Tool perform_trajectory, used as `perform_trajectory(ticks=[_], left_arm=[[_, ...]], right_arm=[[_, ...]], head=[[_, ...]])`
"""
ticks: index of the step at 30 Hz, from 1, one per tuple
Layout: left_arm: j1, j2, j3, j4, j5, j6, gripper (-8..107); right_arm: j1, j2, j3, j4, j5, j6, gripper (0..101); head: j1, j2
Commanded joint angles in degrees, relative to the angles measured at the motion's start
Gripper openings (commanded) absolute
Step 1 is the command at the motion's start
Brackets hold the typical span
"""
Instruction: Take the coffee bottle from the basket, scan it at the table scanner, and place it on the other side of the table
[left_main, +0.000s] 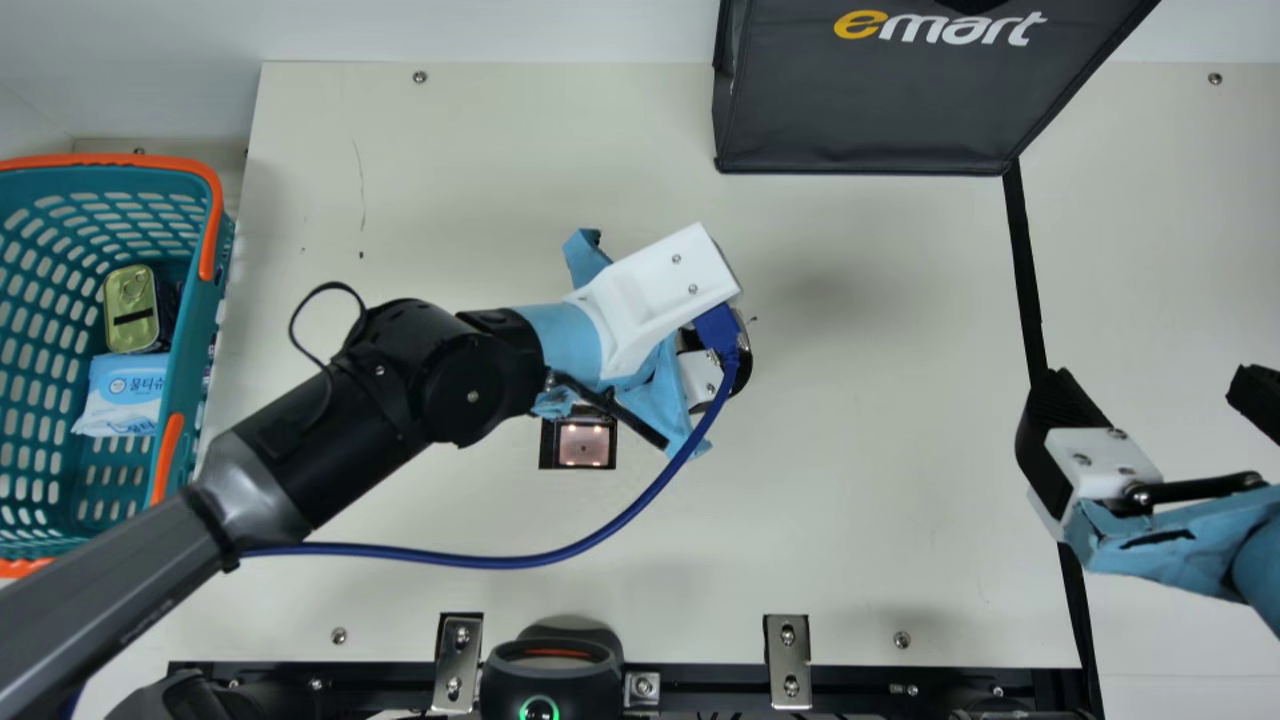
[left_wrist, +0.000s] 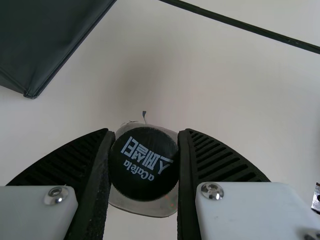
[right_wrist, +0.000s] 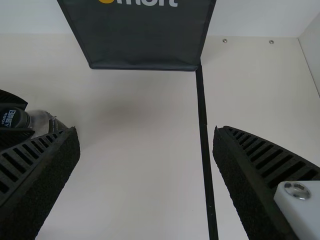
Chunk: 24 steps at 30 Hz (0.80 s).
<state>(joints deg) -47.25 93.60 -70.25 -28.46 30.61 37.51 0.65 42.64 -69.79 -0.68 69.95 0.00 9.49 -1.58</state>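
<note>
The left gripper (left_main: 702, 380) clamps the clear coffee bottle (left_wrist: 142, 206) by its round black cap (left_wrist: 144, 164) between 2 ribbed fingers. The right gripper's (left_main: 1155, 388) 2 ribbed fingers gape wide.

Black arms, blue-wrapped wrists, blue cable.

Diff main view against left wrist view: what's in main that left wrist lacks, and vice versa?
Main, not left wrist: basket holding a gold can and a white-and-blue pack; table scanner; right gripper, open.
Left wrist, not main: white-lettered cap top of the coffee bottle, clamped between the fingers of the left gripper.
Both: dark bag, black strip, cream table.
</note>
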Motion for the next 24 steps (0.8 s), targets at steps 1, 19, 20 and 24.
perform_trajectory(ticks=[1,19,20,24], left_arm=[[0.0,0.3,-0.1,0.0,0.2,-0.1,35],[2.3,-1.4,0.1,-1.3,1.3,-2.7,90],[2.8,-2.0,0.2,-1.4,1.6,-3.2,90],[5.1,-5.1,1.2,-1.7,3.3,-5.8,90]], right_arm=[[0.0,0.0,0.0,0.0,0.0,0.0,95],[0.0,0.0,0.0,0.0,0.0,0.0,95],[0.0,0.0,0.0,0.0,0.0,0.0,95],[0.0,0.0,0.0,0.0,0.0,0.0,95]], head=[[-1.6,0.0],[-1.6,0.0],[-1.6,0.0],[-1.6,0.0]])
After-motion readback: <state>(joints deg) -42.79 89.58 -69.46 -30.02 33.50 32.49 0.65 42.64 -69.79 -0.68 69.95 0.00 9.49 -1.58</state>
